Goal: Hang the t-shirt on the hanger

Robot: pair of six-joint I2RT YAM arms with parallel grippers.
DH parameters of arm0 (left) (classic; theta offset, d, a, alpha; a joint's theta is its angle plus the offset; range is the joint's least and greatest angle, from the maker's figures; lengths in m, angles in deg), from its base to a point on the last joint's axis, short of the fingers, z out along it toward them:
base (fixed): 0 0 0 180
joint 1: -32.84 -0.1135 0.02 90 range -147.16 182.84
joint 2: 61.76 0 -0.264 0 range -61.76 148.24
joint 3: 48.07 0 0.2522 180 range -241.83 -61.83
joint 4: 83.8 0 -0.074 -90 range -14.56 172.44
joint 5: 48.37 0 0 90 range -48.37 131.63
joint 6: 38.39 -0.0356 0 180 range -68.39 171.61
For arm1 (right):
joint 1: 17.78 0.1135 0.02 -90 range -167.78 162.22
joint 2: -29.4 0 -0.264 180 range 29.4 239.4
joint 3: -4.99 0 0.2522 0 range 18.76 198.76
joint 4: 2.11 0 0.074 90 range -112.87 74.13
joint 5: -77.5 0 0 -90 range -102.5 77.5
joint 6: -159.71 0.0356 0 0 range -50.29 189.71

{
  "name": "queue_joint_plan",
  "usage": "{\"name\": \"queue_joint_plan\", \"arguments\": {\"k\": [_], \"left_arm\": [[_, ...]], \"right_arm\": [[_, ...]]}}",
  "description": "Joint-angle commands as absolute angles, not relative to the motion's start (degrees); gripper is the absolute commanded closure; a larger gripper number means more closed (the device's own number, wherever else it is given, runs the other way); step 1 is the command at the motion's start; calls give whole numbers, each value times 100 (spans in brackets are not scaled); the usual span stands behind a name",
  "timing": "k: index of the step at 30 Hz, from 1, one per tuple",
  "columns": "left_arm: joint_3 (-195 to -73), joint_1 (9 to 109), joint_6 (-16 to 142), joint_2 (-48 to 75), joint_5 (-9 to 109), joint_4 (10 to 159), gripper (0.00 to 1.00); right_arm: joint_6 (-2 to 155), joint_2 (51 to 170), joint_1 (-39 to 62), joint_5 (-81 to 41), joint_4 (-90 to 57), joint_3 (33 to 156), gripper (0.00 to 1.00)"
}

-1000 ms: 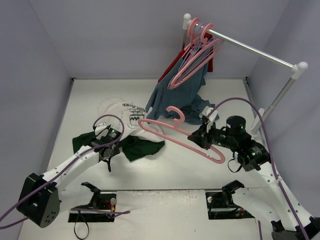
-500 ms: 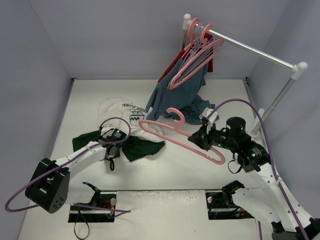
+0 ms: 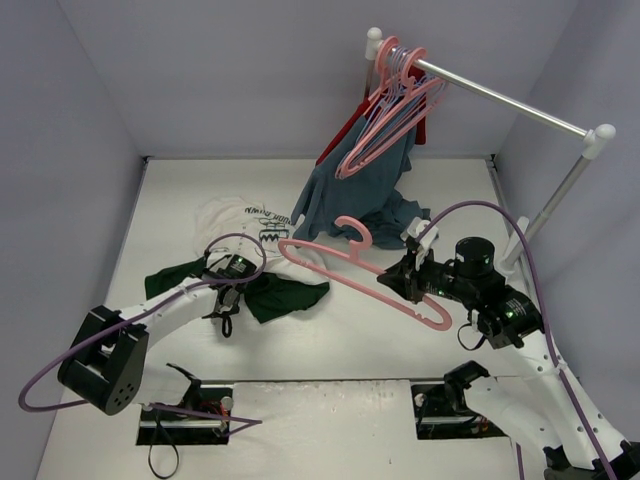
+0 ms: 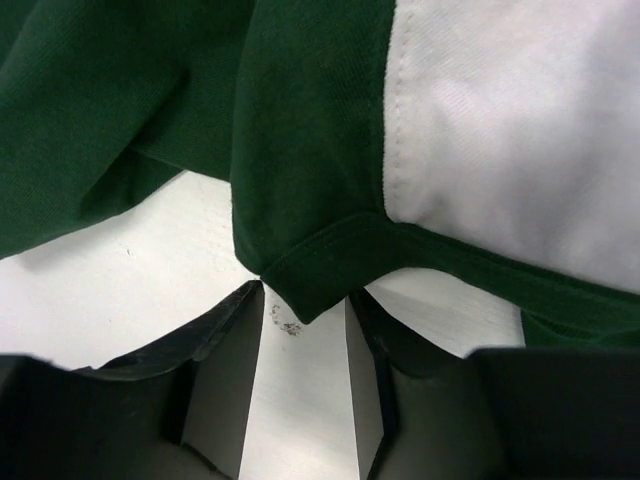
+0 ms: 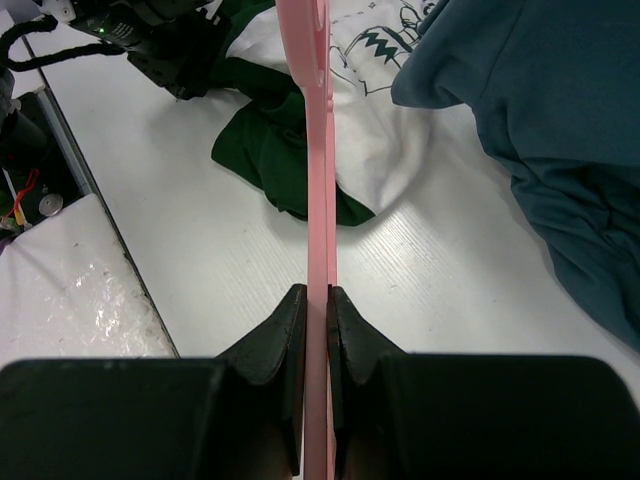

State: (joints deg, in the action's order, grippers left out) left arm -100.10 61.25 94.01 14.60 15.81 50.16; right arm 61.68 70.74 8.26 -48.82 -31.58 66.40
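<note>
The t-shirt lies crumpled on the surface just to the left of the blue-grey garment, its green sleeves bunched on the near side; the left tool sits low at the green collar, jaws partly apart, the collar's corner dipping between the tips with nothing pinched yet; the right tool is clamped tight on the hanger, held in the air just in front of the blue-grey garment; the step in hand looks like taking hold of the cloth; a sound grip probably wants the fingers pushed further over the collar before they close, so the collar lifts without slipping out
</note>
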Motion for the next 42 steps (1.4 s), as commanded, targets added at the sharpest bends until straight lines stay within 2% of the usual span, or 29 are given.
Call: {"name": "queue_joint_plan", "arguments": {"k": [1,7,12,22,27,35,42], "left_arm": [[-10347,6098,9302,1452,1378,5088,75],[-10478,6088,9200,1533,1377,5097,93],[-10681,6088,8926,1498,1464,5054,100],[-11299,5999,8059,1032,1697,4834,100],[-11929,5765,7351,875,2544,4566,100],[-13513,5214,6600,1315,3918,3414,100],[-13952,5191,6568,1571,4466,2940,100]], "right_arm": [[6118,7028,876,-4889,-2766,6658,100],[6118,7010,876,-4880,-2774,6657,100],[6118,7027,876,-4880,-2774,6674,100],[5878,7268,885,-5343,-2765,6762,100],[5505,7721,1140,-5463,-2753,7096,100],[4739,8538,1683,-4923,-2721,7713,100],[4554,9067,1932,-4762,-2568,8153,100]]}}
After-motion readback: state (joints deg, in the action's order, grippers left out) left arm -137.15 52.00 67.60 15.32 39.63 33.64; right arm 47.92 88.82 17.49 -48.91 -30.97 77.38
